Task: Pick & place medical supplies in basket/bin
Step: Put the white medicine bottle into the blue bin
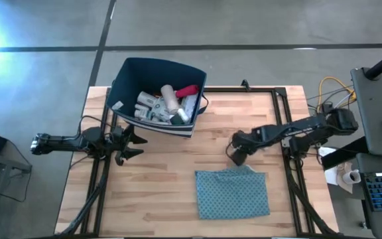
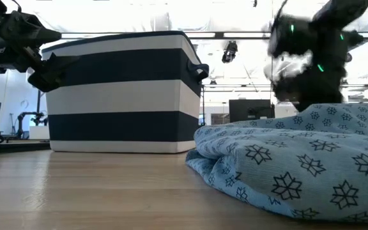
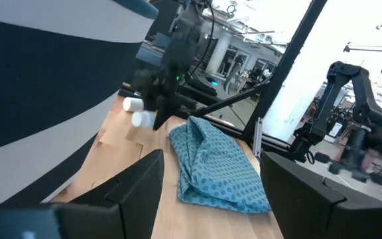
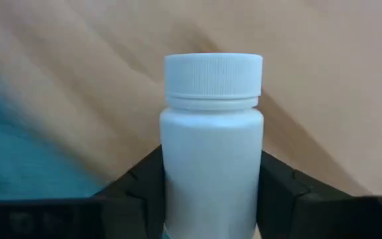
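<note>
Bright overhead light; floor glare (high view); moving right arm [image 2: 312, 57] blurred.

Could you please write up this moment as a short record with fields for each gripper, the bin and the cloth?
right gripper: right gripper just beyond the cloth's far edge, shut on a white pill bottle with a ribbed cap
left gripper: left gripper open, empty, beside the bin's near left corner
bin: navy-and-white striped bin at the table's far left, holding white bottles and a red tube
cloth: teal patterned cloth spread out on the table's near right part
</note>
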`<state>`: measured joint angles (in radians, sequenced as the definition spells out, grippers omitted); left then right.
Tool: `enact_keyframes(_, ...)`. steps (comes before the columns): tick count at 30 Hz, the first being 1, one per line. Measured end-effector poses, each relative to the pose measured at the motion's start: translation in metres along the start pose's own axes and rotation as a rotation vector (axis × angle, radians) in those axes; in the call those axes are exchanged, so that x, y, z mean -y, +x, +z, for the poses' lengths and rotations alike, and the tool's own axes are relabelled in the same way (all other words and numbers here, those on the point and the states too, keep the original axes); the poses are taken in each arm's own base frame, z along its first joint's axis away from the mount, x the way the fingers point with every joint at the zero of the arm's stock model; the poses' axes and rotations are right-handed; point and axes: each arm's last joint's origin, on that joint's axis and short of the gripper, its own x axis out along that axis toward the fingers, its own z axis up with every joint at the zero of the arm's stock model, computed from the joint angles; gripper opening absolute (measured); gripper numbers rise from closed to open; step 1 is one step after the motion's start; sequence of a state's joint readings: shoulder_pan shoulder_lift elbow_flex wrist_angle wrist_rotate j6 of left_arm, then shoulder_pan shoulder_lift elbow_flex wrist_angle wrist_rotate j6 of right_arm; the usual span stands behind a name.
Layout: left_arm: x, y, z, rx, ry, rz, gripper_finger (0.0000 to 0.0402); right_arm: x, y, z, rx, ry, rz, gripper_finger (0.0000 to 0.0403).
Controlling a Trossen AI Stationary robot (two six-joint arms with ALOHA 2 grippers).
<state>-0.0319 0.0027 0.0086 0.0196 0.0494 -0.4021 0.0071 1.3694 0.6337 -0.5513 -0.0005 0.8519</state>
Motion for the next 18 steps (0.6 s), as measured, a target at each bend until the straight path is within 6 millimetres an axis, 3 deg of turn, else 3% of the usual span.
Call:
enact_keyframes(4,0.0,0.0,0.0,0.0,0.0,0.0,0.023,-0.013,-0.036,0.027,0.264,0.074,0.184,0.0149)
enact_keyframes(9,0.0,0.0,0.0,0.0,0.0,0.001,0.023,-0.029,-0.11,0.065,0.681,0.178,0.281,0.0149)
enact_keyframes(13,0.0,0.0,0.0,0.0,0.0,0.0,0.023,-0.047,-0.159,0.108,0.921,0.122,0.345,0.015)
enact_keyframes(16,0.0,0.0,0.0,0.0,0.0,0.0,0.023,-0.063,-0.172,0.149,0.949,0.042,0.347,0.0168)
enact_keyframes(18,0.0,0.0,0.0,0.0,0.0,0.0,0.023,-0.075,-0.169,0.178,0.925,-0.032,0.352,0.0183)
